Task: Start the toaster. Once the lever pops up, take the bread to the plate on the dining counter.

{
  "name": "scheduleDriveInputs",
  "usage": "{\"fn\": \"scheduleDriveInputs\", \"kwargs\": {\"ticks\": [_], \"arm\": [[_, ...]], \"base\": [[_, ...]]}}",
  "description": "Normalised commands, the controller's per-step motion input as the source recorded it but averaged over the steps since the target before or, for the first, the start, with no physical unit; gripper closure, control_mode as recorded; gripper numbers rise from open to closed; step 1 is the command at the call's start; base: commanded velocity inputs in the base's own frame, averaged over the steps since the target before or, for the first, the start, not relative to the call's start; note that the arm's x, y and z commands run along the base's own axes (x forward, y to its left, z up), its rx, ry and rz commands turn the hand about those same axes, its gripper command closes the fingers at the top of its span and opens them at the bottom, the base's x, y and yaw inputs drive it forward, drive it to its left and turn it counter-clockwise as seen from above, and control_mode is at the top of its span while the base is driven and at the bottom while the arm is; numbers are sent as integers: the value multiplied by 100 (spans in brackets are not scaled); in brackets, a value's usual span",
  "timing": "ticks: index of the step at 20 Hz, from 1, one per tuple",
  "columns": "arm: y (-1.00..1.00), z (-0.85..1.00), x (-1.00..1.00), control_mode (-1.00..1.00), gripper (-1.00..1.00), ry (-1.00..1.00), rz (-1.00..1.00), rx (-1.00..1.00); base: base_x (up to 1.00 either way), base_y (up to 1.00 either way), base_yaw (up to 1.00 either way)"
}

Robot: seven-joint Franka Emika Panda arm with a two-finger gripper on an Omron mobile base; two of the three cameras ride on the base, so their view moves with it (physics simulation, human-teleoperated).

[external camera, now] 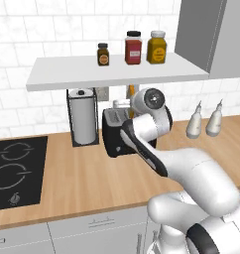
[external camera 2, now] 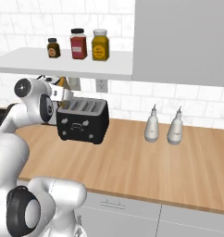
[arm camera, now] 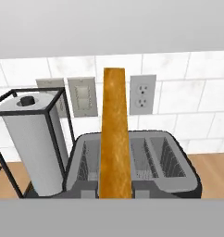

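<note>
Black toaster (external camera 2: 82, 121): stands on the wood-topped counter (external camera 2: 146, 162) toward its back edge, near the tiled wall, grey slotted top up.
Bread (arm camera: 116, 134): a golden-orange slice seen edge-on in the hand view, upright, above the toaster's slots; in the left base view an orange sliver (external camera: 131, 92) shows just under the shelf, lifted above the toaster top.
Gripper (external camera: 125, 105): above the toaster's top, mostly hidden behind the arm's wrist; the jaws seem narrowly set with the slice running up between them, though the fingertips themselves cannot be made out.
Paper-towel holder (external camera: 84, 117): dark wire frame with a white roll, just beside the toaster on its hob side.
Hob (external camera: 15, 171): black, set into the counter at the left edge of the left base view.
White bottles (external camera 2: 163, 126): two, side by side, near the back edge, well apart from the toaster.
Shelf (external camera: 112, 69): white, over the toaster, carrying three spice jars (external camera: 133, 48).
Wall outlet (arm camera: 142, 94): on the tiles behind the toaster.
</note>
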Motion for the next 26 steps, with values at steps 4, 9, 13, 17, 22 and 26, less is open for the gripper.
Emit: {"fn": "scheduleDriveInputs", "kwargs": {"ticks": [4,9,13,17,22,26], "arm": [[0,0,-54,-100,100,17,0,0],[-2,6,-47,-100,100,23,0,0],[-28,5,-39,-100,100,27,0,0],[-39,8,-47,-100,100,38,0,0],[-46,-7,-64,-100,100,18,-2,0],[-17,-4,-54,-100,100,-5,-1,-8]], "base": [[0,0,0],[0,0,0],[0,0,0],[0,0,0],[0,0,0],[0,0,0]]}}
